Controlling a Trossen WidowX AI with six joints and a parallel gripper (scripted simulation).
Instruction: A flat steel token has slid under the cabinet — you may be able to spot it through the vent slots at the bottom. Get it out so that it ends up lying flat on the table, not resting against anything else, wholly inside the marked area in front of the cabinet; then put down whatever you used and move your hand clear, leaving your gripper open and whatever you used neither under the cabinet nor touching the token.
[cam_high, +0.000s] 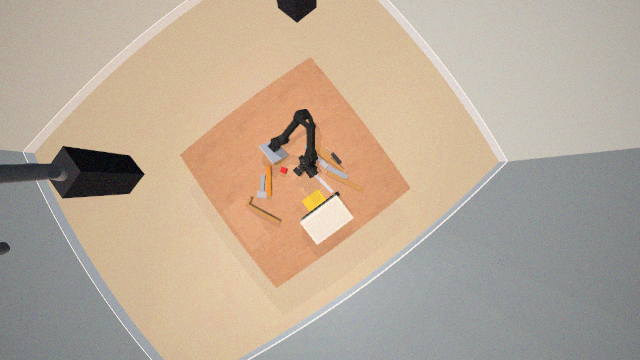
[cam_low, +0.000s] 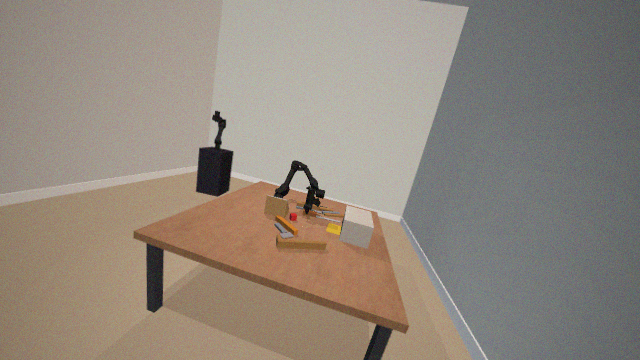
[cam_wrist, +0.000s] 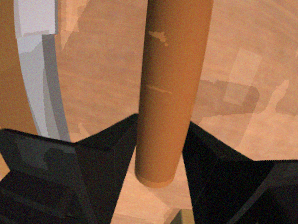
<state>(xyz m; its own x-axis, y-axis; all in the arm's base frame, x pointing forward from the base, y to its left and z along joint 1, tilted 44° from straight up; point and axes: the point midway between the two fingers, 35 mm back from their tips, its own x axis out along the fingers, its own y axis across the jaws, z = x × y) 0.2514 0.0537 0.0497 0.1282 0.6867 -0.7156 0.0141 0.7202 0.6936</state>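
My gripper (cam_high: 311, 175) (cam_low: 307, 212) (cam_wrist: 160, 121) is shut on the round orange-brown handle (cam_wrist: 171, 75) of a tool. A thin pale rod (cam_high: 324, 183) (cam_low: 328, 219) runs from the gripper toward the cabinet's front, seemingly this tool's shaft; its far end is close to the front, and contact is unclear. The white cabinet (cam_high: 326, 220) (cam_low: 357, 227) stands beyond the gripper. The yellow marked area (cam_high: 311, 201) (cam_low: 333, 229) lies against its front side. The steel token cannot be made out in any view.
A red cube (cam_high: 283, 170) (cam_low: 293, 216) is near the arm. An orange bar (cam_high: 268, 181) (cam_low: 286, 225), a grey tool (cam_high: 262, 189) and a brown angled piece (cam_high: 266, 212) (cam_low: 301, 245) lie on one side. A grey piece (cam_high: 336, 172) (cam_wrist: 36, 75) and a dark block (cam_high: 336, 158) lie opposite.
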